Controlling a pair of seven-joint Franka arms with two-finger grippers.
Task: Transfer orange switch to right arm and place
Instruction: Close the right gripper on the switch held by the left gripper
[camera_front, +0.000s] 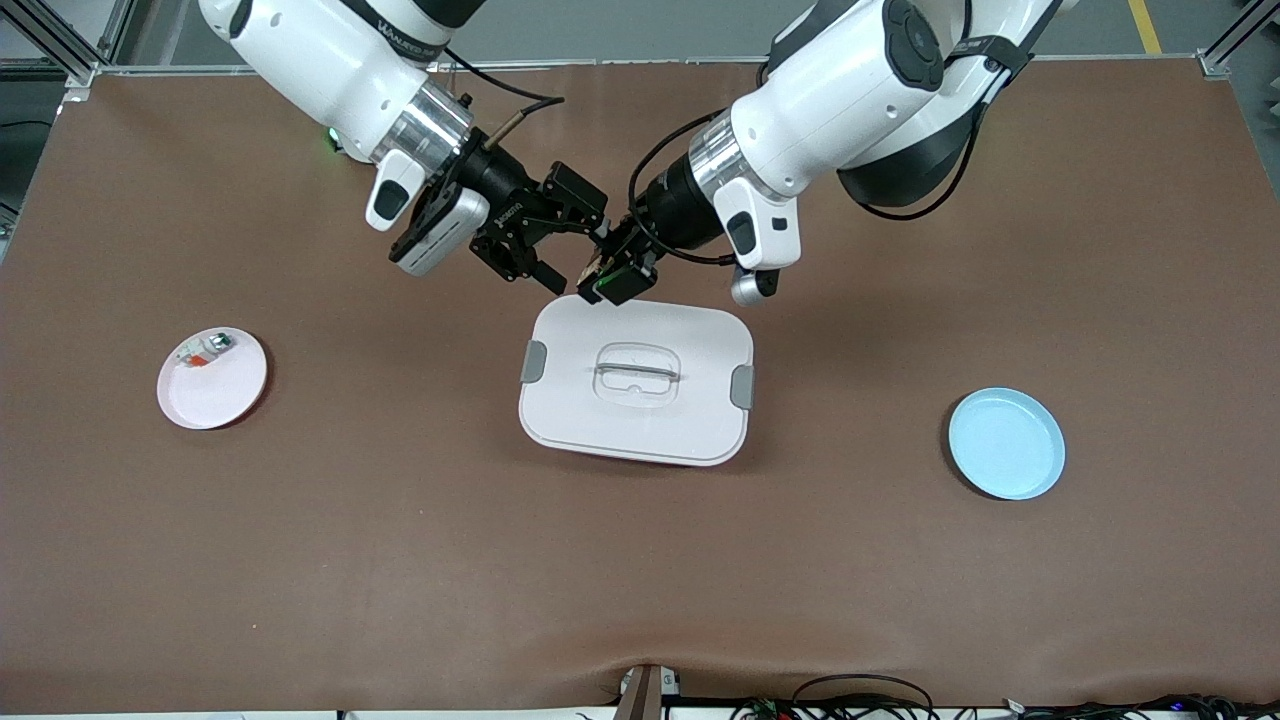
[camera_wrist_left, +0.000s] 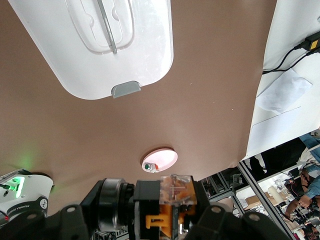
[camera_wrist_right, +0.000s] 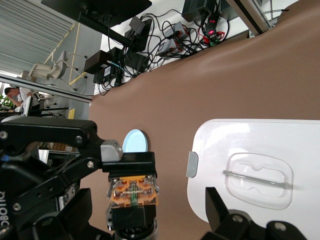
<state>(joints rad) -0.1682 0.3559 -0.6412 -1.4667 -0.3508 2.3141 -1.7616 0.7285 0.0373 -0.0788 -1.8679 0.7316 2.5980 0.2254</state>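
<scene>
Both arms meet in the air above the middle of the brown worktop (camera_front: 640, 580), over the edge of the white lidded box (camera_front: 636, 380) that faces the robots' bases. The left gripper (camera_front: 598, 268) has its fingers clamped on the orange switch (camera_front: 596, 266), a tiny clear-and-orange block. In the right wrist view the switch (camera_wrist_right: 133, 192) shows its orange face, pinched by a finger (camera_wrist_right: 112, 151) of the left gripper. In the left wrist view the same switch (camera_wrist_left: 167, 210) sits right at the camera's edge.

The right gripper (camera_front: 560, 240) hangs just beside the switch with its fingers spread wide apart, one on either side of the spot, not closed on anything.

The white box lies flat on the worktop with its lid on, a grey clasp (camera_front: 534, 361) at each short end and a clear handle recess in the middle.

Toward the right arm's end of the worktop sits a pink plate (camera_front: 225, 395) holding a small white-and-orange piece with a green tip (camera_front: 204, 350). Toward the left arm's end sits a light blue plate (camera_front: 1006, 443).
</scene>
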